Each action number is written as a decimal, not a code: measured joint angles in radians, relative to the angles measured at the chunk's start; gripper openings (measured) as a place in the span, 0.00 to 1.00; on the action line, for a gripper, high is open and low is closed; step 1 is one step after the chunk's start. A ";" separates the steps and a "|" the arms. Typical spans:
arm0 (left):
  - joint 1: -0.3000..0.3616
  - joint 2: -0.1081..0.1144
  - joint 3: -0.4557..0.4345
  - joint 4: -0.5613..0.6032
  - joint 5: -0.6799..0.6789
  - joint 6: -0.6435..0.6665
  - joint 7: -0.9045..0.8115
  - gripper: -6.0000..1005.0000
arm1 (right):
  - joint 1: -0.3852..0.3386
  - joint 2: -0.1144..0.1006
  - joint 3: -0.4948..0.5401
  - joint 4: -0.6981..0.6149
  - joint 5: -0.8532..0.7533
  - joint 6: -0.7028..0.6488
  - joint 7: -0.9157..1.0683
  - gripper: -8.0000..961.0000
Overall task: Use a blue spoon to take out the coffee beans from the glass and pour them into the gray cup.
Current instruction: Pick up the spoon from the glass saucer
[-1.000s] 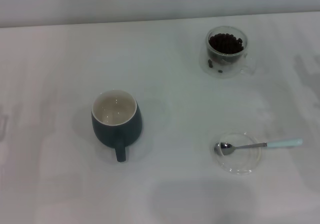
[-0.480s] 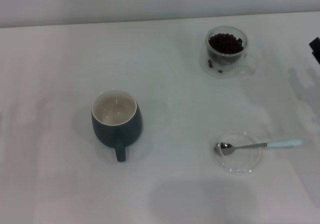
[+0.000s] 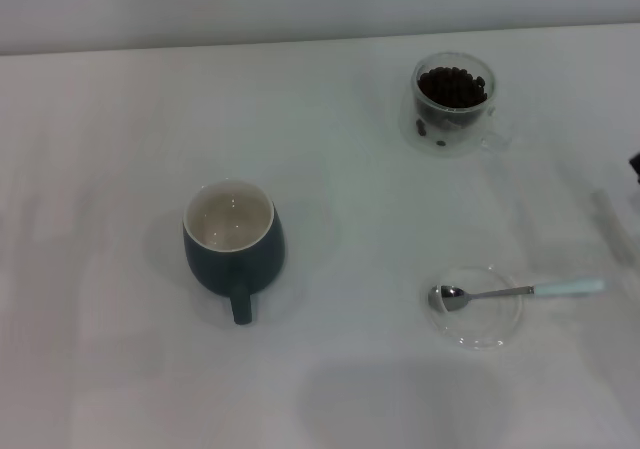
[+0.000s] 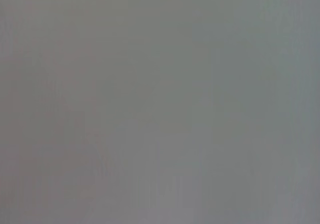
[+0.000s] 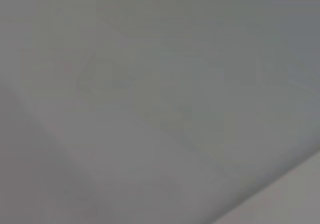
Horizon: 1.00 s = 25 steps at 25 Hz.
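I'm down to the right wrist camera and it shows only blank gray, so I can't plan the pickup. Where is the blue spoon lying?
Observer: The blue spoon rests with its bowl on a clear glass saucer, and its handle sticks out past the rim toward the robot's right.
Operator: Where are the beans from there?
Observer: The coffee beans sit in the glass, which stands upright farther back on the table than the spoon.
Operator: Is my arm close to either?
Observer: Only a dark sliver, probably the right arm, shows at the head view's right edge, apart from both.
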 joint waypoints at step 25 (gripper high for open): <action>-0.052 0.002 0.000 -0.022 0.004 -0.009 0.000 0.68 | -0.075 -0.003 -0.179 0.044 -0.108 -0.025 0.138 0.75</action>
